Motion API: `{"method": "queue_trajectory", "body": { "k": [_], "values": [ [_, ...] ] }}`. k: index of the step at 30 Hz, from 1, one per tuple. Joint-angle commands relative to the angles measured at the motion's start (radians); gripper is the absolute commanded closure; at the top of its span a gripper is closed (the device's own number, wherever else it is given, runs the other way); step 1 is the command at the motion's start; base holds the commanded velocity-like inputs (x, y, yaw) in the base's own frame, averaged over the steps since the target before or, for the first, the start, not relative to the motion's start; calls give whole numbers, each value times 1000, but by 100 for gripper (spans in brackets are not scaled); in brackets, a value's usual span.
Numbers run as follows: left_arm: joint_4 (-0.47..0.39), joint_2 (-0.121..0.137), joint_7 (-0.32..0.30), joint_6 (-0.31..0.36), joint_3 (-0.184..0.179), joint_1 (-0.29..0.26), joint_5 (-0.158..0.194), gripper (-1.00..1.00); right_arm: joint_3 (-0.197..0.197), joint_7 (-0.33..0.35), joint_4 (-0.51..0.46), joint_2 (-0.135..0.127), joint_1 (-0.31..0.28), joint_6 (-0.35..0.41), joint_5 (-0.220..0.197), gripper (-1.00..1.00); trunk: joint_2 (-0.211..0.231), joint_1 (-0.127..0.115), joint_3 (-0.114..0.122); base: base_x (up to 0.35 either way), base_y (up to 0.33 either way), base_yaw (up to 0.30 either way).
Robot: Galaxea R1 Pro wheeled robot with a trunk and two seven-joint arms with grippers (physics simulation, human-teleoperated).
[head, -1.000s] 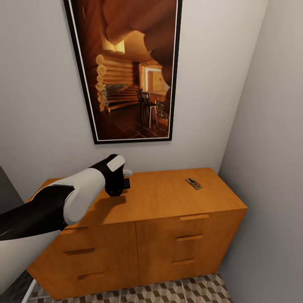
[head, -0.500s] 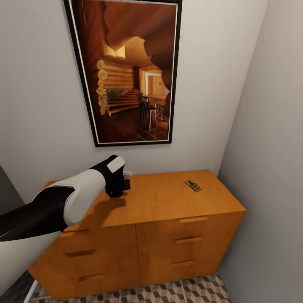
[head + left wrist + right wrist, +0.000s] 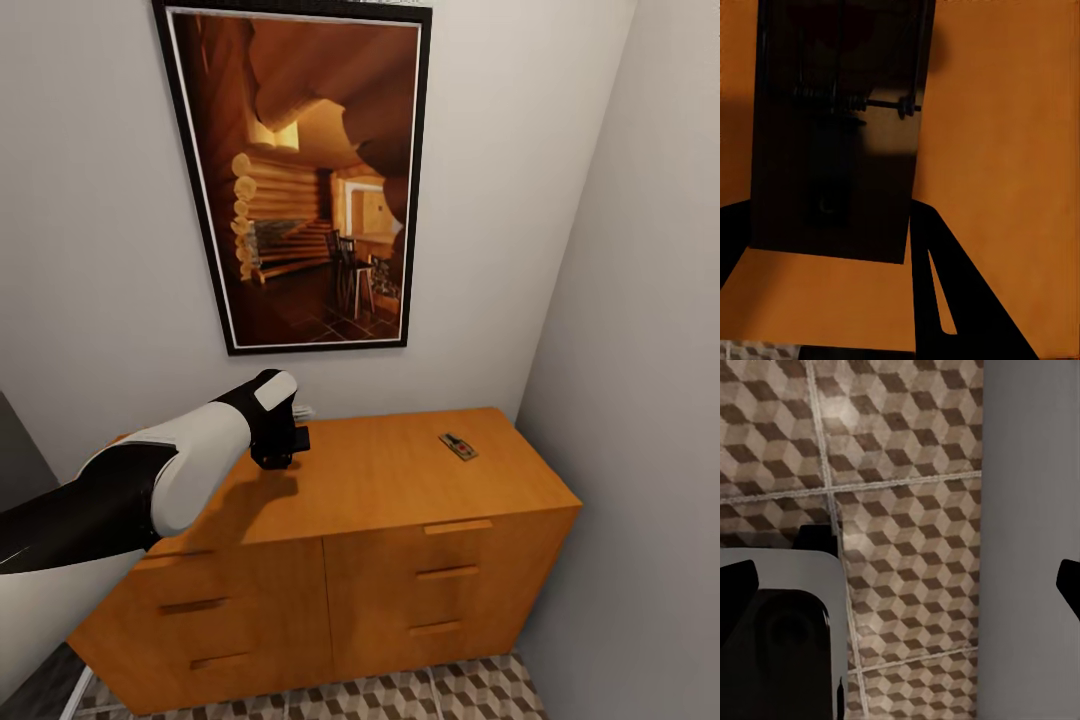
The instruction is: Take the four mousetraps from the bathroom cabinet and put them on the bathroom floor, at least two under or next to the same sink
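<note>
A dark mousetrap [image 3: 832,127] with wire parts sits between the black fingers [image 3: 945,292] of my left gripper [image 3: 832,210], which is shut on it just above the orange-brown cabinet [image 3: 1005,112]. From the head camera, the left gripper [image 3: 283,448] hangs over the left part of the cabinet [image 3: 380,480] top and casts a shadow below itself. A second mousetrap [image 3: 459,445] lies flat on the cabinet top near its right end. My right gripper [image 3: 904,585] is open over the cube-pattern bathroom floor [image 3: 907,472]. The sink is out of view.
A large framed picture [image 3: 300,180] hangs on the wall behind the cabinet. A grey wall [image 3: 640,400] closes in the right side, next to the cabinet's end. A strip of tiled floor [image 3: 400,695] runs along the cabinet front. My own base [image 3: 772,645] sits beside the right gripper.
The head camera has shifted slightly, so the picture and cabinet sit a little lower in view. The left arm and both mousetraps keep their places.
</note>
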Motion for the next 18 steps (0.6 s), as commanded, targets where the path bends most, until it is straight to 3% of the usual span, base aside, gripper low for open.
{"method": "queue_trajectory", "body": {
  "k": [1,9,18],
  "values": [
    [-2,0,8,4,1,0,6,100,8,-1,0,0,-1,4,-8,-100,6,-4,2,0,0,0],
    [-6,0,9,4,2,0,6,100,8,0,-1,0,0,3,-9,-100,62,-35,27,0,0,0],
    [-7,7,10,5,1,0,7,100,7,2,-4,0,-2,4,-9,-100,62,-35,27,-1,0,0]
  ]
}}
